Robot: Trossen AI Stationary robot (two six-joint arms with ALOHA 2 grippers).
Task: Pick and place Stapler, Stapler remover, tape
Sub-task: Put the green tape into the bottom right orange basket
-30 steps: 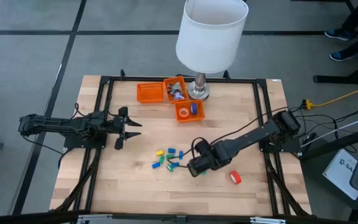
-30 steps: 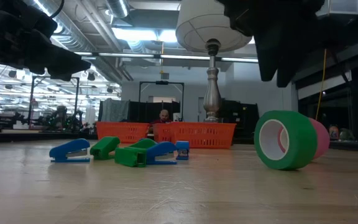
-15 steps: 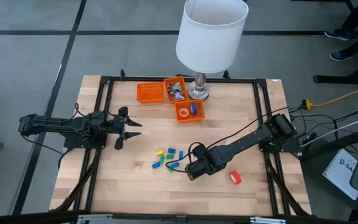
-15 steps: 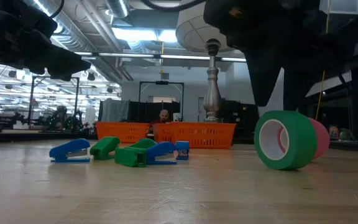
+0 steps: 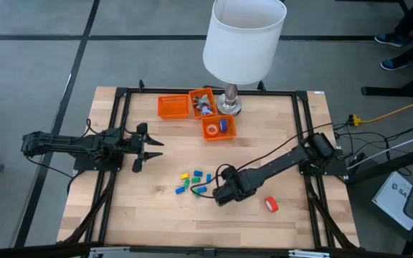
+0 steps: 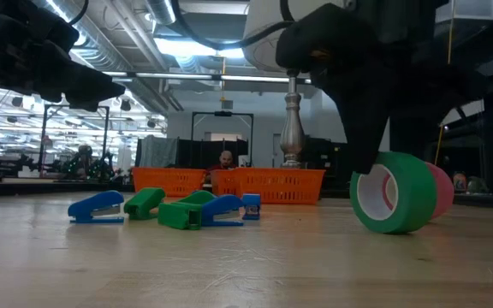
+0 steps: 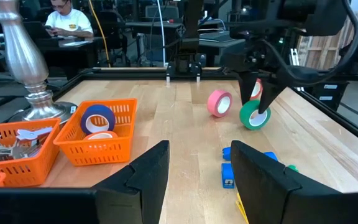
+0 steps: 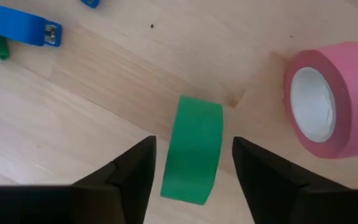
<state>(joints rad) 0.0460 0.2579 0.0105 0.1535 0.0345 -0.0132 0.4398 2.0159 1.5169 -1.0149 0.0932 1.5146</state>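
- Right gripper (image 8: 191, 165) of mine hangs low over the table with its two fingers (image 8: 126, 171) spread, one to each side of the green tape roll (image 8: 193, 149); nothing is clamped yet, and I judge the gap is set so the fingers can close across the roll's width.
- Off to my far side, my left gripper (image 5: 140, 148) waits with its fingers parted and nothing between them, well apart from the work.
- Beyond my right gripper stands a lamp (image 5: 244, 39) with a white shade, and beside its base sit three orange baskets (image 5: 172, 107); the nearest one (image 7: 101, 134) holds tape rolls already, so I take it as the drop-off for this roll.
- Just past my right fingers a pink tape roll (image 8: 322, 102) stands on edge, near the green one but not touching that I can see.
- Ahead of the gripper lie small blue and green staplers (image 6: 97, 208) in a loose cluster, still to be sorted.
- Below me, the table (image 5: 156, 215) is pale wooden planking in a black frame, inside a workshop room with a person (image 7: 64, 15) seated behind.
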